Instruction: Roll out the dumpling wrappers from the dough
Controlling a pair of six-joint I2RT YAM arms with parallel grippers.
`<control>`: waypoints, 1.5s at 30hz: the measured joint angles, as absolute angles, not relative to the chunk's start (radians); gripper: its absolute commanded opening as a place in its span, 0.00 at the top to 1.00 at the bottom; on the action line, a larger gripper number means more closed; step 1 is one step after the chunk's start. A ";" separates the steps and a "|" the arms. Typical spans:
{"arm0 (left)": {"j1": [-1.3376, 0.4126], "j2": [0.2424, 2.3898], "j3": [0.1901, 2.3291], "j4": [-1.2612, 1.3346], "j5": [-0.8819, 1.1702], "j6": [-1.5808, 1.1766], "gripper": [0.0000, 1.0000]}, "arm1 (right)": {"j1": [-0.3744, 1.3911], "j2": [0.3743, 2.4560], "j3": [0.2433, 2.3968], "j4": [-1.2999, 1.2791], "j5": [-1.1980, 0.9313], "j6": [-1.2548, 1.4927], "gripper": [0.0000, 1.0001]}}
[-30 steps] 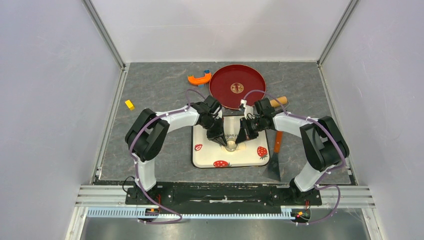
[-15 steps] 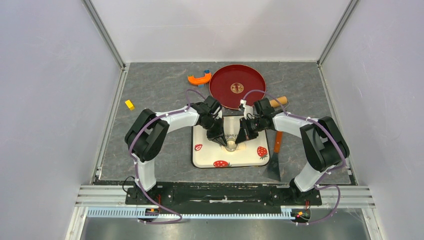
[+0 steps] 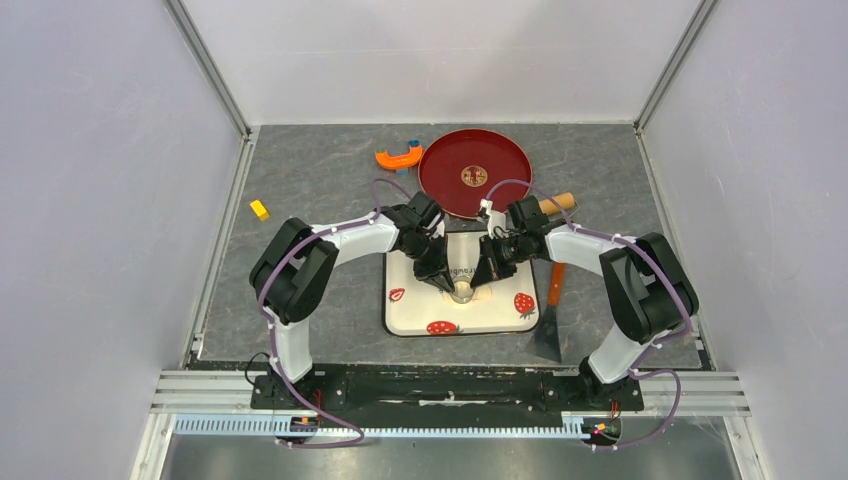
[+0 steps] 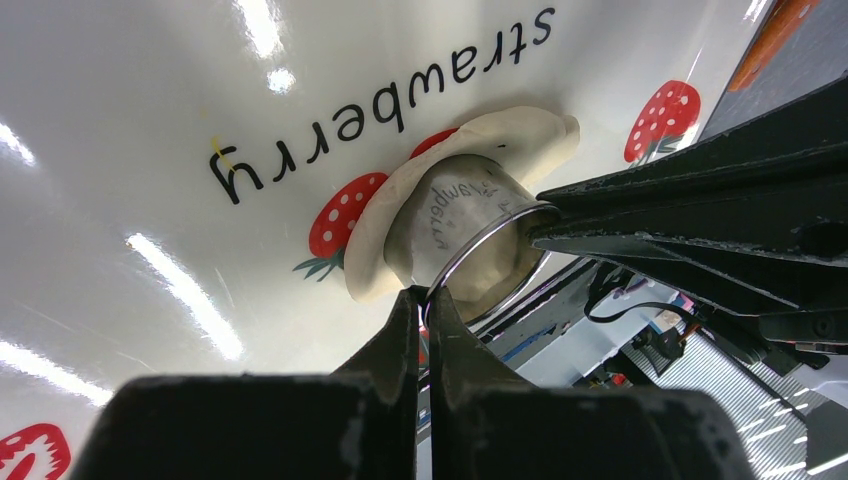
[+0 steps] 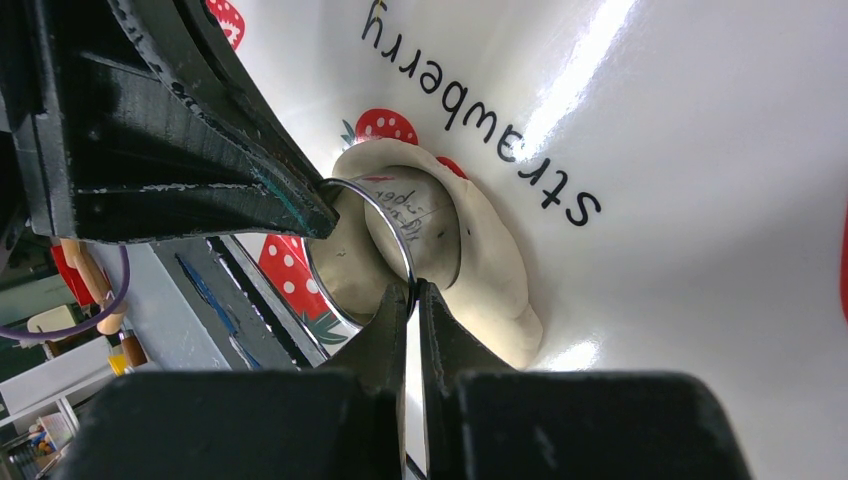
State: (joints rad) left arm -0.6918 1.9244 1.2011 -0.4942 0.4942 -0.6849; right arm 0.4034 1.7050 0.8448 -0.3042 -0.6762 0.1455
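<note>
The dough (image 4: pixel 520 135) lies flattened as a pale, uneven sheet on the white strawberry tray (image 3: pixel 410 315). A round metal cutter ring (image 4: pixel 450 215) stands on it, with dough showing inside the ring (image 5: pixel 400 215) and spreading outside it (image 5: pixel 495 260). My left gripper (image 4: pixel 427 295) is shut on the ring's rim from one side. From the opposite side my right gripper (image 5: pixel 412 288) is shut on the rim too. In the top view both grippers (image 3: pixel 447 285) (image 3: pixel 480 283) meet over the ring (image 3: pixel 463 291). Dumpling wrappers are out of view.
A dark red round plate (image 3: pixel 475 172) sits behind the tray. An orange curved tool (image 3: pixel 398 157) lies to its left and a yellow block (image 3: pixel 259 209) farther left. An orange-handled scraper (image 3: pixel 553 320) and a wooden roller (image 3: pixel 558 203) lie right of the tray.
</note>
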 measured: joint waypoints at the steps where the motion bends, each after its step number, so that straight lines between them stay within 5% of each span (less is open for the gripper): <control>1: -0.692 1.924 1.201 -0.494 0.494 -0.685 0.98 | 0.403 1.705 0.845 -0.304 -0.676 0.146 1.00; 45: -0.701 1.940 1.222 -0.521 0.473 -0.685 0.98 | 0.434 1.743 0.900 -0.371 -0.626 0.140 1.00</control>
